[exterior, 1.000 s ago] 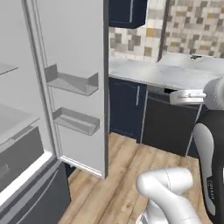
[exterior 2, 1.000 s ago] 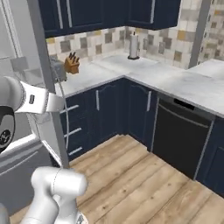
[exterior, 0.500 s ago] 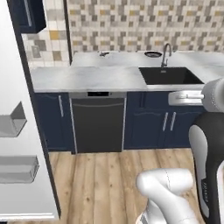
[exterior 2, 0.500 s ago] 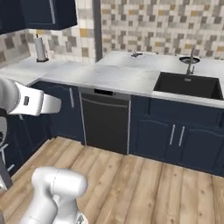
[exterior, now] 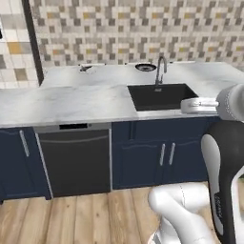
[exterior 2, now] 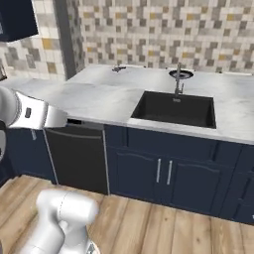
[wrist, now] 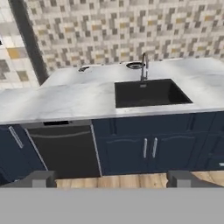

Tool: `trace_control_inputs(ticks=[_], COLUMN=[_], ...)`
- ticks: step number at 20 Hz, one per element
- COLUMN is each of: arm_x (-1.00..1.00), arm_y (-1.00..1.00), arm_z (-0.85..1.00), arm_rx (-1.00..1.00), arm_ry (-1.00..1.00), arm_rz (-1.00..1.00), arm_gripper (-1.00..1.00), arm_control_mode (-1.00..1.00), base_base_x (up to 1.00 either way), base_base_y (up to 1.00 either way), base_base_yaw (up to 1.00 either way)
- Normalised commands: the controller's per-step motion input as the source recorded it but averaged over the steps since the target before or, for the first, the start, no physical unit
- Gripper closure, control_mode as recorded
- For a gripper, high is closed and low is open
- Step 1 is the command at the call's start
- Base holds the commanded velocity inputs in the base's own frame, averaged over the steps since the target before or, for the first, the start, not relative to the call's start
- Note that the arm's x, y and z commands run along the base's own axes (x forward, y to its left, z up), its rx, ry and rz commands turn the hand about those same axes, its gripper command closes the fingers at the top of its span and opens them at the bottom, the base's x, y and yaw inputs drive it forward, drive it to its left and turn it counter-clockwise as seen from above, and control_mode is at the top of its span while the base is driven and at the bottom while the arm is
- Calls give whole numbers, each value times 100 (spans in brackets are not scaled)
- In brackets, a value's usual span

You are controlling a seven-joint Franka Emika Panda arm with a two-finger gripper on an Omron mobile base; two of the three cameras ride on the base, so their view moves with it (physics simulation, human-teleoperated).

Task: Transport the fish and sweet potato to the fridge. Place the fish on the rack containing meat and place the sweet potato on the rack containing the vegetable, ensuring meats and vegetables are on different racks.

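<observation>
1. The kitchen counter (exterior: pixel 71 102) with its sink (exterior: pixel 159 96) and faucet (exterior: pixel 160 71) is being faced; the dishwasher (exterior: pixel 76 159) and dark blue cabinets (exterior: pixel 143 157) are being shown beneath it.
2. The gripper (wrist: pixel 109 178) is being held with its fingertips (wrist: pixel 41 178) wide apart, and nothing is being carried between them.
3. The fish, the sweet potato and the fridge cannot be made out in these pictures, so their whereabouts cannot be told.
4. Progress is being judged as follows: with the hand empty, no item is being transported at this moment. Whether either food has already been shelved cannot be told.
5. What is being left to do, as far as can be judged: any item not yet shelved is to be located, picked up and carried to the fridge, fish to the meat rack, sweet potato to the vegetable rack.
6. As for containers, the sink basin is being seen as dark and without visible contents. A small round drain-like object (exterior: pixel 145 67) and a tiny dark item (exterior: pixel 86 69) are being seen on the counter behind it, too small to identify.
</observation>
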Motion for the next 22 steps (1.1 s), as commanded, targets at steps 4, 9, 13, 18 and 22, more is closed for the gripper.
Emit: trace_control_inputs(ticks=[4,9,13,18,22], arm_x=[0,0,0,0,0], arm_y=[0,0,0,0,0], arm_z=[0,0,0,0,0], arm_rx=[0,0,0,0,0], arm_ry=[0,0,0,0,0], arm_rz=[0,0,0,0,0], arm_gripper=[-100,-100,-100,-100,-100], arm_control_mode=[100,100,100,100,100], base_base_x=[49,14,31,91,85], base_base_y=[-100,-100,-100,-100,-100], base_base_yaw=[-27,-26,-24,-5,1])
